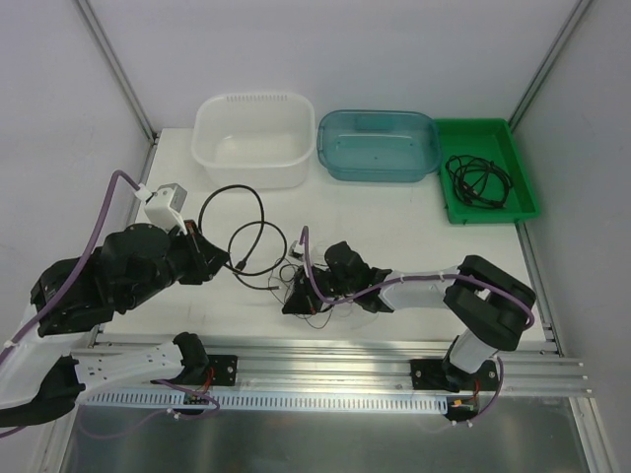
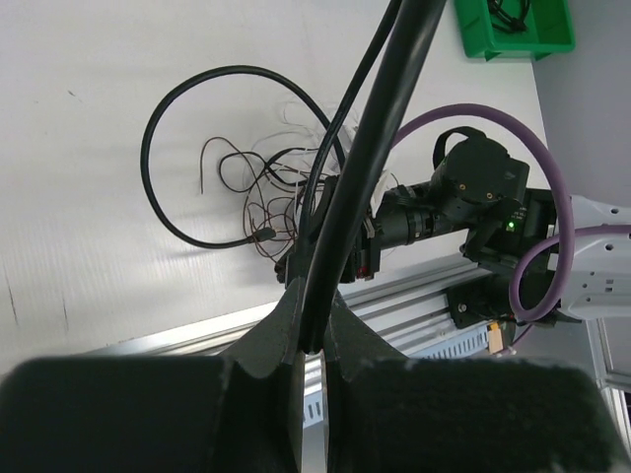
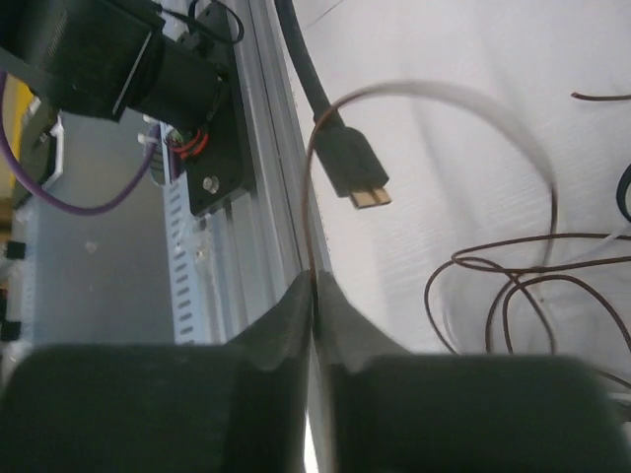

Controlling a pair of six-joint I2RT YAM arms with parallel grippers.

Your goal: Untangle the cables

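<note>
Cables (image 1: 258, 274) are seen tangled at the middle of the table (image 1: 394, 212), between the two arms. The thick black cable (image 2: 383, 118) is pinched between the closed fingers of the left gripper (image 2: 314, 330). The right gripper (image 3: 314, 288) is closed too, and a thin wire (image 3: 311, 197), blurred there, seems to be clamped in it. Another dark bundle (image 1: 476, 179) is contained in the green tray (image 1: 523, 202).

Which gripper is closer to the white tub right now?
Left. The left gripper, holding the black cable, is in front of the white tub; the right gripper, pinching a thin wire, lies farther toward the bases.
</note>
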